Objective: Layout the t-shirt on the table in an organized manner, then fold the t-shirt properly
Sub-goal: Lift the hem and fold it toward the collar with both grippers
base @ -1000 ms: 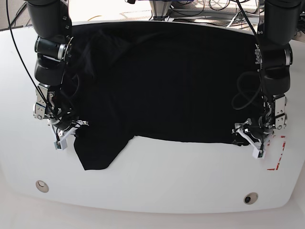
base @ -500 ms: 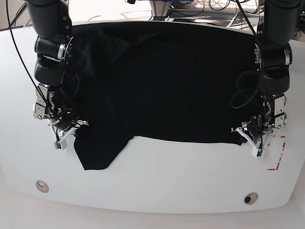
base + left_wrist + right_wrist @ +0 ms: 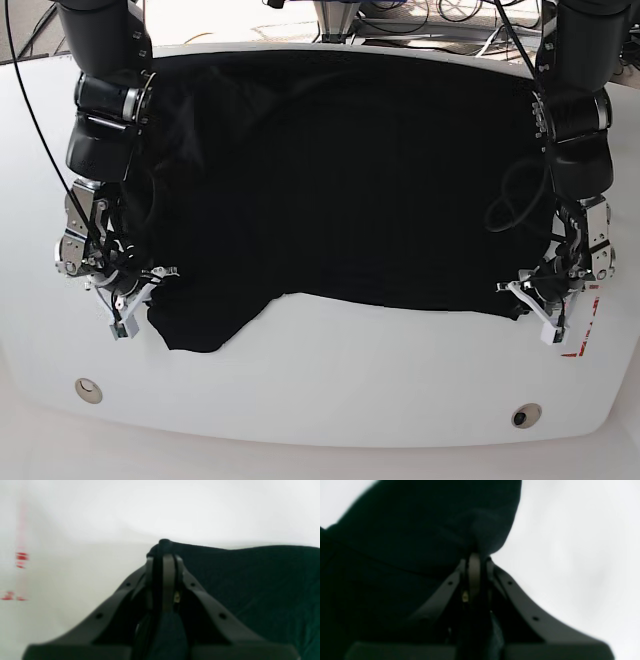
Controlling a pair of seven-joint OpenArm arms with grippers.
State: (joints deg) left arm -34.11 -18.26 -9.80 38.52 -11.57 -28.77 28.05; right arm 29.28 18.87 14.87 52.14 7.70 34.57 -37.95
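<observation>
Both arms reach down to the glossy white table (image 3: 330, 400); left gripper (image 3: 537, 300) and right gripper (image 3: 135, 300) each clamp the black cloth t-shirt (image 3: 340, 170) at its front corners

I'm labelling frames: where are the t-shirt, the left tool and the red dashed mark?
t-shirt (image 3: 350, 170), base view, middle of the cloth.
left tool (image 3: 543, 312), base view, between its fingertips.
red dashed mark (image 3: 585, 335), base view, its corner.

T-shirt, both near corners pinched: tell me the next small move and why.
Probably draw both arms toward the near table edge together. The left gripper and right gripper are each shut on the black cloth t-shirt, whose near hem sags unevenly on the glossy white table, one flap hanging lower; an even pull should straighten it.
</observation>
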